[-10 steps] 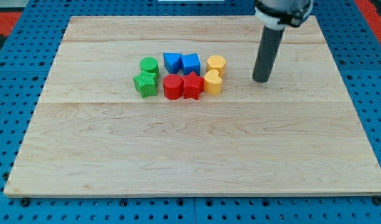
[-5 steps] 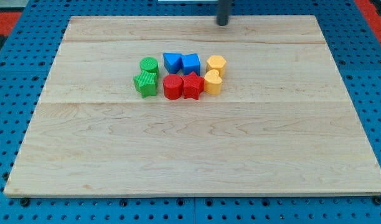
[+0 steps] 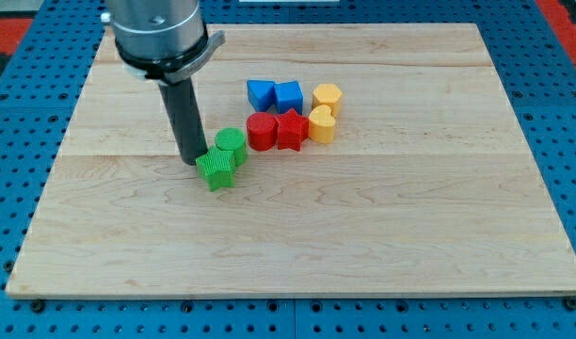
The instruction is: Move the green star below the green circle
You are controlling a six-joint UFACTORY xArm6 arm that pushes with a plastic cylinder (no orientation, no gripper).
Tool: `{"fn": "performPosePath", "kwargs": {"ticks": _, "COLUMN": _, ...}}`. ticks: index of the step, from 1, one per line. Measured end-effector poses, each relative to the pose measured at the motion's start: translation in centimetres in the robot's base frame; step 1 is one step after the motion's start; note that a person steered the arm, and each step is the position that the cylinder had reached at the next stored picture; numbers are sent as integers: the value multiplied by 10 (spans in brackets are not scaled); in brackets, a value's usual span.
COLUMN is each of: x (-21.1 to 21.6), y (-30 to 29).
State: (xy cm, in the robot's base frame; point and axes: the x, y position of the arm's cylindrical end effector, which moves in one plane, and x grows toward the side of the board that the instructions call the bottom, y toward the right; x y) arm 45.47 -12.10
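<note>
- Tip [image 3: 190,160] down on the wooden board [image 3: 297,245], at the view's left of the green pair, touching or just beside the upper left edge of the green star [image 3: 216,169]. No fingers on this rig, just a bare rod; nothing released or clenched, contact by pushing only.
- Green star sits at lower left of the green circle [image 3: 231,144], the two touching. Roughly below, but offset toward the view's left.
- Risk: push toward the view's right from this spot could carry both greens together, since they touch. Relative offset would stay unfixed.
- Risk: contact on the star's upper corner, off centre. Likely to spin the star rather than slide it straight; star points make contact direction hard to predict.
- Risk: circle driven rightward would meet the red cylinder [image 3: 261,131], which is near it. Red star [image 3: 291,129] and yellow blocks [image 3: 323,111] sit packed behind it, so the whole cluster could shuffle.
- Blue blocks [image 3: 275,95] above the reds, apart from the circle; lower risk, but a diagonal push could reach them.
- Risk: push toward the view's bottom would separate star from circle and leave it too far down.
- Exact contact between tip and star not resolvable; rod hides that edge.
</note>
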Motion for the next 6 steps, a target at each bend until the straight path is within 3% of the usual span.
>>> {"fn": "performPosePath", "kwargs": {"ticks": 5, "x": -11, "y": 5}}
{"fn": "performPosePath", "kwargs": {"ticks": 6, "x": 4, "y": 18}}
